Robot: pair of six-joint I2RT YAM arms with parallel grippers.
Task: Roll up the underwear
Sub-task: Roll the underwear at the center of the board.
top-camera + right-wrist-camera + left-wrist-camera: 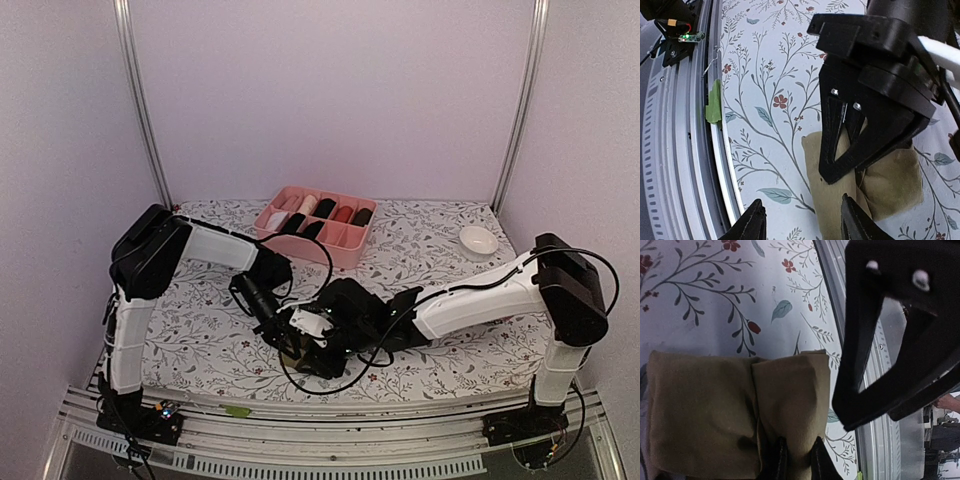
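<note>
Left gripper (801, 463): we saw it clamped on a fold of the olive-brown underwear (705, 410) | right gripper (802, 225): fingers apart, gripping nothing, close over the same piece | underwear lay folded on the floral tablecloth (700, 300), near the front rail (680, 150) | pink box (345, 252) stood well behind, dark rolls inside.

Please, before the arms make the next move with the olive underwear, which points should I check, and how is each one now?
1. Left gripper shut on the olive underwear: ok.
2. Right gripper open, holding nothing: ok.
3. Underwear lying on the table, not over its edge: ok.
4. Underwear rolled up: not ok, only folded.
5. Free compartment in the pink box: cannot tell.
</note>
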